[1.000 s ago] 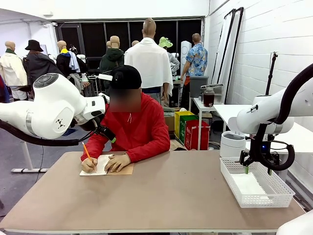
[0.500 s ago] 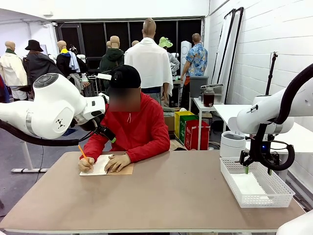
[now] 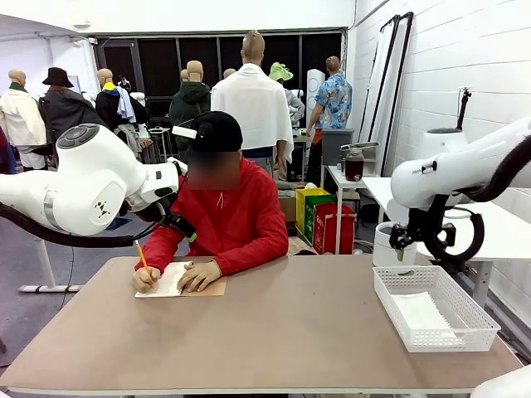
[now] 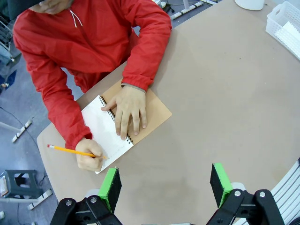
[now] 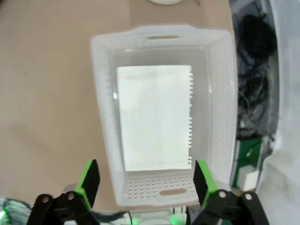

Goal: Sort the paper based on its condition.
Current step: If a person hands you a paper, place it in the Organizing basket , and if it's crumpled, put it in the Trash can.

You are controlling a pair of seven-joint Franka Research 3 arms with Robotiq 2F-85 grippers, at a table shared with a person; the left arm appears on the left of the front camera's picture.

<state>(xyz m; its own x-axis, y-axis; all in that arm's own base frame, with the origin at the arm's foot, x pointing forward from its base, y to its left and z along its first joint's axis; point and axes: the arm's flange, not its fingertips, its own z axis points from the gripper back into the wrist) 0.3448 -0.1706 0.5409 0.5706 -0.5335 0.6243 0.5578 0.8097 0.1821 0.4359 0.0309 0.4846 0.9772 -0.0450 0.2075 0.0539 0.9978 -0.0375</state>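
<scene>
At the right end of the matte brown worktop (image 3: 290,332), the right pincer (image 5: 145,180) hangs spread wide and empty above the white plastic mesh tray (image 5: 101,108), where one smooth white sheet of paper (image 5: 154,117) lies flat. The left pincer (image 4: 165,183), equally wide and empty, hovers near the brown-covered spiral notebook (image 4: 108,129) that the person is writing in with an orange pencil (image 4: 70,150). I'd say one sheet is sorted; the next move needs a fresh page offered. A white brick wall runs alongside.
</scene>
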